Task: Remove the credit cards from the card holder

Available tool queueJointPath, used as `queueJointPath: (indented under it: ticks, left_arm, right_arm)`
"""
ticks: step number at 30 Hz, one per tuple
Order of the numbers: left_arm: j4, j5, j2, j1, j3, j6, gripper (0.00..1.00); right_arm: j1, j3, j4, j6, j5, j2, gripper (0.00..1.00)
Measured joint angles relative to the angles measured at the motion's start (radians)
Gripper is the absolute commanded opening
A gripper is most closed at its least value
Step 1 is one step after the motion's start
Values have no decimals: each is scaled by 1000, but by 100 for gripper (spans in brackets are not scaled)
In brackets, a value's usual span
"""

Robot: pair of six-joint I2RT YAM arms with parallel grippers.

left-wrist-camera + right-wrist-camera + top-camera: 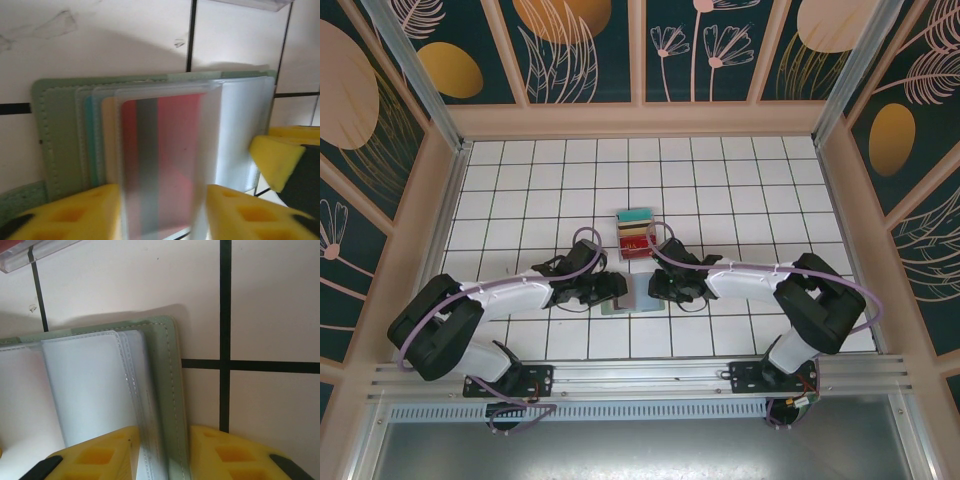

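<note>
Left gripper [162,217]: yellow pads flank a frosted pocket of the card holder [57,145], which carries the red credit card [175,150]. Clamped or just loose, cannot tell. A teal card [89,145] and a tan card [107,145] show edge-on in the pockets behind.

Right gripper [162,457]: narrow, straddling the holder's right edge, green cover and clear leaves together.

Holder lies open on the white tiled table [740,190], between both grippers. Clear tray [637,235] sits just beyond its far edge. Bare tiles to the holder's right; side walls well apart.
</note>
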Motion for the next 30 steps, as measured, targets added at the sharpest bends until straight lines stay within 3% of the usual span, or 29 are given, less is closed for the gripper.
queueJointPath:
  ticks: [5,10,18,25,30]
  left_arm:
    - [23,19,-4,-2,0,-7,71]
    - [50,36,-14,-2,0,-9,98]
    - [64,47,-48,-2,0,-15,99]
    - [128,96,-50,-3,0,-33,93]
    - [178,135,-46,-5,0,-44,81]
  right_arm:
    - [1,0,0,0,3,0,33]
    - [3,0,1,3,4,0,33]
    - [3,0,1,7,4,0,34]
    - [3,0,1,10,4,0,33]
    - [3,0,1,18,6,0,33]
